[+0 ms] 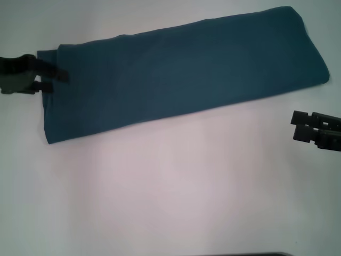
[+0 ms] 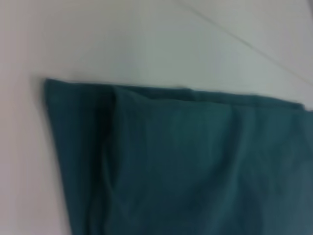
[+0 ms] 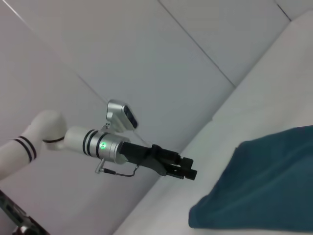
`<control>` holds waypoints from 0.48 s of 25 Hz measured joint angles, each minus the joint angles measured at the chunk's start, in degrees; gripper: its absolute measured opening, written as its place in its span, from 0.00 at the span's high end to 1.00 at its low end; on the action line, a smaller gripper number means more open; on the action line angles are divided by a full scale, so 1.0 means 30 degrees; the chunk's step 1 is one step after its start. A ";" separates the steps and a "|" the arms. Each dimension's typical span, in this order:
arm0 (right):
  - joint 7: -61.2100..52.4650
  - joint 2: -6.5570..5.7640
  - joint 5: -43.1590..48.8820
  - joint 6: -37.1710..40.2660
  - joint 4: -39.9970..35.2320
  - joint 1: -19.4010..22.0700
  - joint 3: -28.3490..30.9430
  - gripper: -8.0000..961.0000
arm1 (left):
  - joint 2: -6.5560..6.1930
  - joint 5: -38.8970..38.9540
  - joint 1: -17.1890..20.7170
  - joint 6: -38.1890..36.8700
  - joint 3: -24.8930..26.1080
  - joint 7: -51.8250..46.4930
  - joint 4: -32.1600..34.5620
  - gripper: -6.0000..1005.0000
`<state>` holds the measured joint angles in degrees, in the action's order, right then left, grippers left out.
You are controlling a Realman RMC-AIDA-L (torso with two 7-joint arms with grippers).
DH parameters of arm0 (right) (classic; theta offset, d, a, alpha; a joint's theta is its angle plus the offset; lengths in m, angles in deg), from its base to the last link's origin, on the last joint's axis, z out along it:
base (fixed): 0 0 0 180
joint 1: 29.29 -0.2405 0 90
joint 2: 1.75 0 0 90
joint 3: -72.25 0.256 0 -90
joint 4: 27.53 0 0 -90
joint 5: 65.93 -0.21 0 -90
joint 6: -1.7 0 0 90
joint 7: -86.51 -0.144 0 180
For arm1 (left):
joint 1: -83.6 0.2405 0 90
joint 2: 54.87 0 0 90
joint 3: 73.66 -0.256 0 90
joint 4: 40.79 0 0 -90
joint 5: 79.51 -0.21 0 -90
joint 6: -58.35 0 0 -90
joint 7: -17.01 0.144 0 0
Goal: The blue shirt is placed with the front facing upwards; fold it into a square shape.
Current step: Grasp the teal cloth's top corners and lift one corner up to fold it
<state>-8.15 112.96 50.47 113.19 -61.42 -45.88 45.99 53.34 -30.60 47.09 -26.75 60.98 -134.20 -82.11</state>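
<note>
the left claw (image 1: 55,80) sits at the left short end of the blue shirt (image 1: 181,74), its two dark fingers (image 1: 55,74) parted a little, reaching over the cloth's edge near the far corner; whether they press on the cloth or only hang over it cannot be told. the left wrist view shows that same end of the shirt (image 2: 186,161) close up, with a folded layer lying over a lower one and a crease running along the overlap. the right claw (image 1: 299,125) hangs over bare worktop (image 1: 170,197) near the shirt's right end, apart from the cloth and holding nothing; its fingers are wide open. the shirt lies folded into a long band, slanting from the near left up to the far right, plain side up. in the right wrist view the left claw (image 3: 188,170) shows farther off, beyond a rounded end of the shirt (image 3: 264,186).
</note>
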 joint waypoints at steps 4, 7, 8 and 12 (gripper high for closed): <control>0.0018 -0.0075 0.0061 -0.0247 -0.0007 0.0089 0.0241 0.04 | 0.0607 -0.0933 0.0035 0.2545 0.0030 -0.1745 0.0028 0.42; 0.0017 -0.0219 0.0064 -0.0395 -0.0053 0.0189 0.0921 0.04 | 0.0852 -0.1032 0.0308 0.3518 0.0315 -0.2011 0.0080 0.42; 0.0012 -0.0321 0.0067 -0.0545 -0.0083 0.0213 0.1225 0.04 | 0.0890 -0.1034 0.0392 0.3658 0.0401 -0.2015 0.0080 0.41; -0.0102 -0.0845 0.0078 -0.1087 -0.0121 0.0323 0.2016 0.04 | 0.0816 -0.1047 0.0635 0.3912 0.0463 -0.1992 0.0150 0.39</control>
<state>-8.46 110.43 50.71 109.92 -61.78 -44.91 52.04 55.79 -33.74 48.99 -15.01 62.37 -140.18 -81.66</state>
